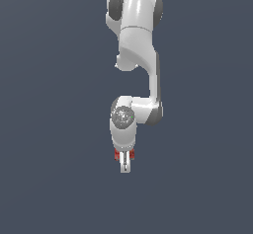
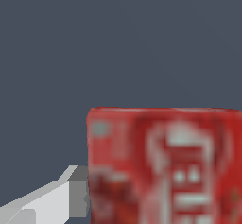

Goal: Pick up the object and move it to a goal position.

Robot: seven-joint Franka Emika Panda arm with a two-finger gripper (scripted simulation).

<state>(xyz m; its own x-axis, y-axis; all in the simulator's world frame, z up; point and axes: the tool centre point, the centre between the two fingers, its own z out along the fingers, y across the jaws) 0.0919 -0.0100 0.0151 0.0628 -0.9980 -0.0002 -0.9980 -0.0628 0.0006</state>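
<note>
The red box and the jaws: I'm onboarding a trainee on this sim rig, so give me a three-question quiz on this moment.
1. True or false: the red box sits right up at the gripper.
2. In the wrist view, what colour are the markings on the box's face?
A. white
B. green
C. black
3. In the exterior view, which way does the arm reach: up or down the picture?

Key:
1. True; red shows on both sides of the gripper's tip, and one grey finger meets the box's edge.
2. A.
3. Down.
</note>
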